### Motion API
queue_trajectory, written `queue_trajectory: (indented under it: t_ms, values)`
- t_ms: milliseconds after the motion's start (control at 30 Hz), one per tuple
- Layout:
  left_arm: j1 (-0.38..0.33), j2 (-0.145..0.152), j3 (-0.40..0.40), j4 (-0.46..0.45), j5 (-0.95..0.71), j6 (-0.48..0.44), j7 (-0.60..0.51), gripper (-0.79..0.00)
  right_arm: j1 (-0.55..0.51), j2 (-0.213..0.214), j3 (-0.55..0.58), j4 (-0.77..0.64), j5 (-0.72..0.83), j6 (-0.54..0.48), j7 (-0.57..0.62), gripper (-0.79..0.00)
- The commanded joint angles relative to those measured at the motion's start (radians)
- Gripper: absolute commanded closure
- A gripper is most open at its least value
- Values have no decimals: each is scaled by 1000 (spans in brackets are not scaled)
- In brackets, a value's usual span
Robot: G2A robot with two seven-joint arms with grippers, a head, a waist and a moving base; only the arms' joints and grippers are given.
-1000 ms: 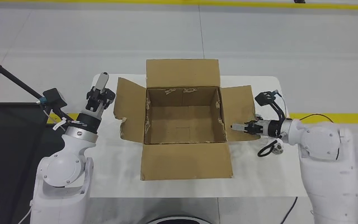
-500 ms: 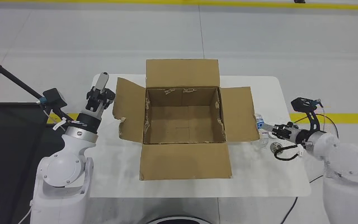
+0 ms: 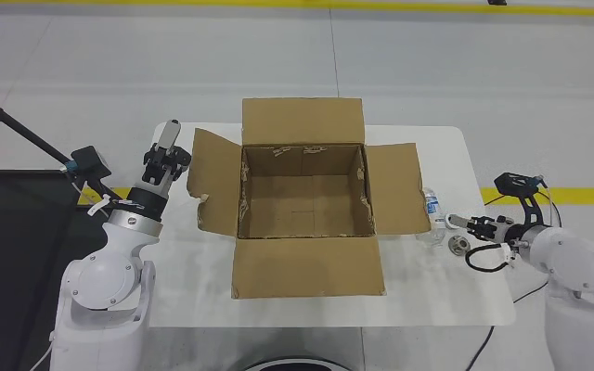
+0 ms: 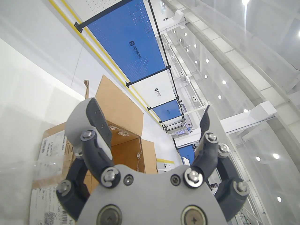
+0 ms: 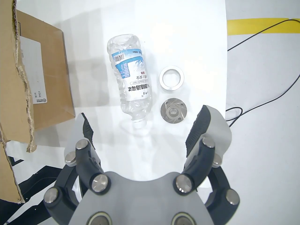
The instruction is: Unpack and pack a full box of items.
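- The clear, crumpled plastic bottle (image 5: 130,80) lies on its side on the white counter (image 5: 187,24), just beside the open, empty brown cardboard box (image 3: 302,162).
- The right gripper (image 5: 143,118), wide and empty, hovers near the cap. It should probably grip across the labelled middle, avoiding the silver metal rings (image 5: 171,78).
- The left gripper (image 4: 148,106) is also wide and empty.

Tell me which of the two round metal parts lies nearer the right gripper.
The flanged disc with small holes; the plain open ring lies farther off, beside the bottle.

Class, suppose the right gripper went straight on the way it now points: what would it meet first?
Probably the neck end of the lying plastic bottle, just ahead of the right gripper; the flanged metal disc sits beside that line. Height is unclear.
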Motion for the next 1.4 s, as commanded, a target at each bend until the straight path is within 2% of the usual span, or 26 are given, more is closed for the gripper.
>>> queue_trajectory:
  t_ms: [0, 167, 333, 567, 733, 833, 1033, 1300, 1367]
  values:
    - [0, 0, 0, 0, 0, 0, 0, -785, 0, 0, 0, 0, 0, 0, 0, -785]
    - [0, 0, 0, 0, 0, 0, 0, -785, -12, 2, -45, 38, -12, -68, -54, -785]
    - [0, 0, 0, 0, 0, 0, 0, -785, 28, 10, -78, 117, 5, -161, -40, -785]
    - [0, 0, 0, 0, 0, 0, 0, -785, 85, 15, -156, 187, -13, -213, -52, -785]
    - [0, 0, 0, 0, 0, 0, 0, -785, 137, 14, -223, 244, -34, -216, -59, -702]
    - [0, 0, 0, 0, 0, 0, 0, -785, 165, 14, -259, 273, -49, -207, -58, -693]
    - [0, 0, 0, 0, 0, 0, 0, -785, 213, 13, -315, 323, -66, -208, -45, -616]
    - [0, 0, 0, 0, 0, 0, 0, -785, 245, 14, -373, 344, -101, -195, -31, -480]
    - [0, 0, 0, 0, 0, 0, 0, -785, 251, 14, -386, 346, -114, -186, -27, -468]
